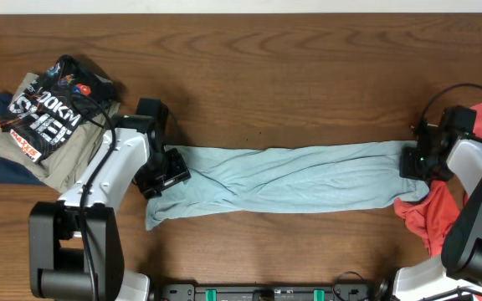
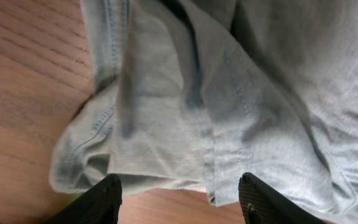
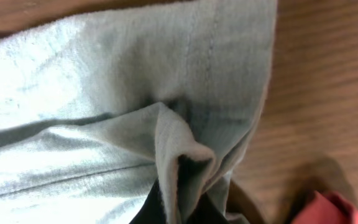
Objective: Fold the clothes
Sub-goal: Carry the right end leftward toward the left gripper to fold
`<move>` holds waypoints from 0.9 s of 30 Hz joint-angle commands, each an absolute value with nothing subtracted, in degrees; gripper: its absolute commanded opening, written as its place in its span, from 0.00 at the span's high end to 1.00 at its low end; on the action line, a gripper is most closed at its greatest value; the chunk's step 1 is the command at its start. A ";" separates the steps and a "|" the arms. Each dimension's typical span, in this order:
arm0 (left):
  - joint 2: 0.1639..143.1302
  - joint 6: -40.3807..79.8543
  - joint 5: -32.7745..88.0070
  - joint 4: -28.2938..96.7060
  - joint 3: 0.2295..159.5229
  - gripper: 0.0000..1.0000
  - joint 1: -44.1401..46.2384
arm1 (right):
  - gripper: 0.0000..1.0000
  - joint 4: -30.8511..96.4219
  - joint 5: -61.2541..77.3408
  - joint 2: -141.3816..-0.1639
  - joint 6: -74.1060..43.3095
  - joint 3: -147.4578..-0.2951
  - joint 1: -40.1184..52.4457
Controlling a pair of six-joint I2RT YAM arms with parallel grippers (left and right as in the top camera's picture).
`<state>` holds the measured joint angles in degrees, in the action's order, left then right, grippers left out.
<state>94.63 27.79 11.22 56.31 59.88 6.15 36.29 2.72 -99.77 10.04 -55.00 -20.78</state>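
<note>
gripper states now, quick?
Left gripper: open, jaws spread over the T-shirt.
Right gripper: closed on the T-shirt.

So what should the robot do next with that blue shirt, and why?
Probably close the left gripper on the left end of the T-shirt. Its jaws stand apart with the bunched hem lying right at their tips, while the right gripper pinches a fold at the other end. With both ends held, the shirt could be lifted and folded.
</note>
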 commanded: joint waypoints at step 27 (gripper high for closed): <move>94.19 25.54 10.96 57.58 64.20 0.32 4.03 | 0.99 60.66 4.86 -100.44 -4.93 -75.83 12.23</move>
